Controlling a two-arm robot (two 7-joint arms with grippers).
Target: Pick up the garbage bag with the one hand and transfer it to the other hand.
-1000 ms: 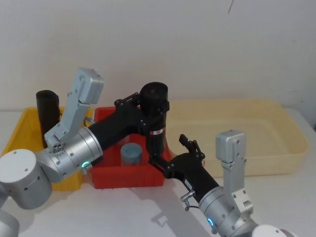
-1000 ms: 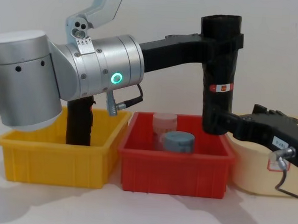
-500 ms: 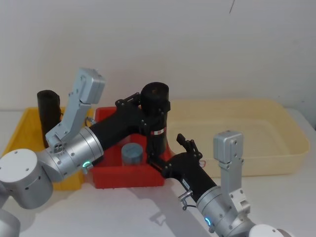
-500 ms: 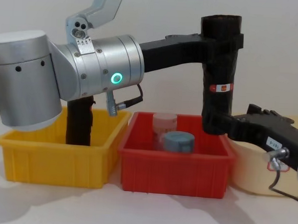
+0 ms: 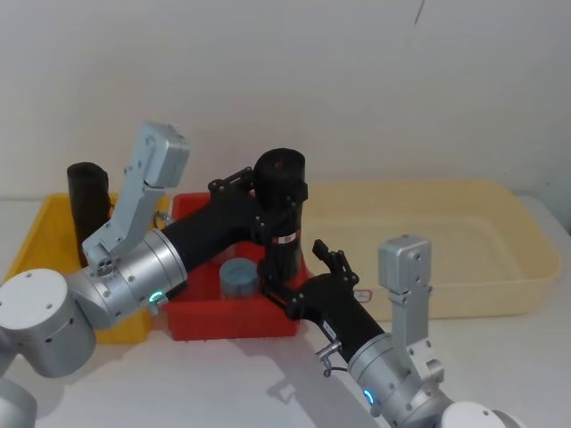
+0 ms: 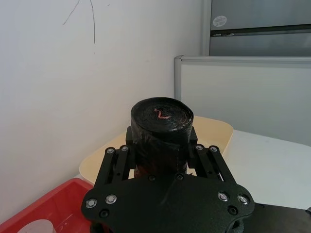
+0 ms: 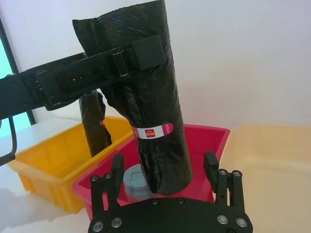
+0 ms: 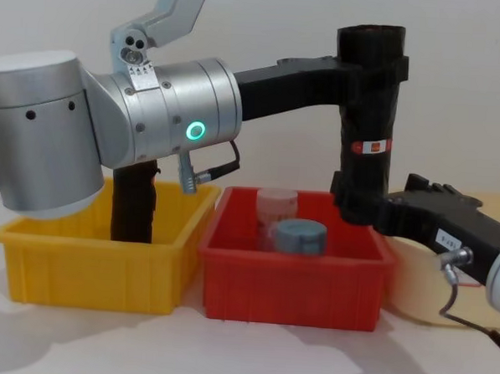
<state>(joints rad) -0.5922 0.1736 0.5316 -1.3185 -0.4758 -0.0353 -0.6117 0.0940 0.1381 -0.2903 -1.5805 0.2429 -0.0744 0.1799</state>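
Observation:
The garbage bag, a tall black roll with a red-and-white label band, hangs upright above the red bin. My left gripper, on the green-ringed wrist, is shut on the garbage bag near its top. My right gripper, on the blue-lit wrist, is open at the roll's lower end. In the right wrist view the right gripper has a finger on each side of the garbage bag, with gaps to the plastic. The left wrist view looks onto the roll's top.
The red bin holds a blue-grey lidded jar and a pale cup. A yellow bin at the left holds another black roll. A wide cream tray lies at the right.
My right gripper has moved left and forward until its open fingers flank the bag's lower end. The left arm and the bag have stayed still.

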